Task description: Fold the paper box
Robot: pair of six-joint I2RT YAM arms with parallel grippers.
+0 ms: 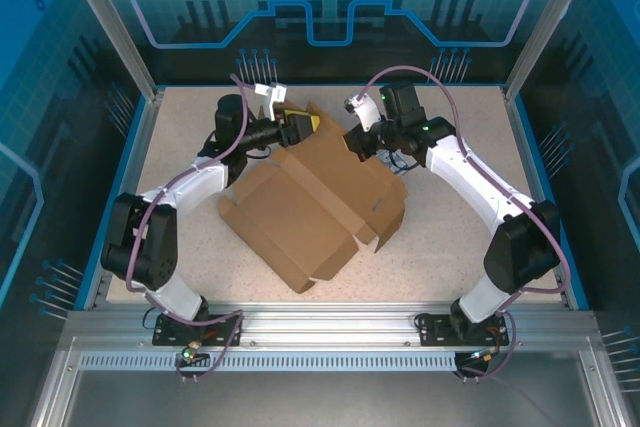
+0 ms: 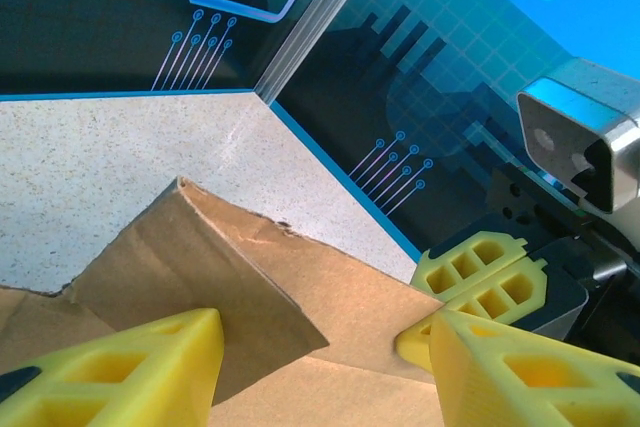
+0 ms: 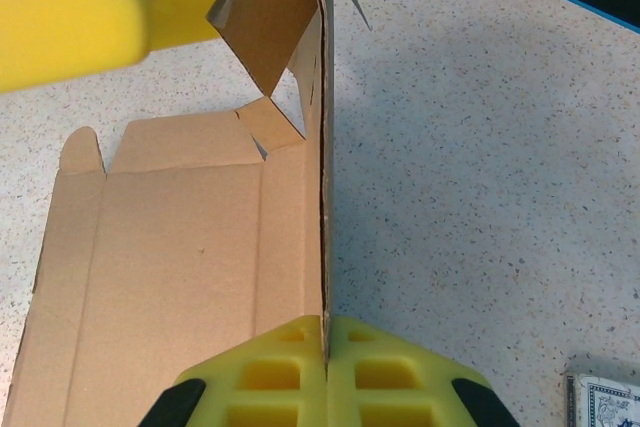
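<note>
The paper box (image 1: pixel 310 207) is a brown corrugated sheet lying partly folded mid-table, its base flat and its far walls raised. My right gripper (image 3: pixel 325 342) is shut on the top edge of a standing side wall (image 3: pixel 322 197), which runs straight away from the fingers. My left gripper (image 2: pixel 320 372) is open at the box's far corner (image 1: pixel 300 127), its yellow fingers (image 2: pixel 110 372) spread wide either side of a raised corner flap (image 2: pixel 200 267). The right gripper's fingers (image 2: pixel 480 277) show just beyond that flap, pinching the wall. In the top view the right gripper (image 1: pixel 355 137) faces the left one closely.
A small white-edged card (image 3: pixel 600 397) with a dark picture lies on the speckled tabletop (image 3: pixel 480 147) right of the held wall. Blue enclosure walls (image 2: pixel 330 162) stand close behind the box's far corner. Open tabletop (image 1: pixel 450 247) lies right of the box.
</note>
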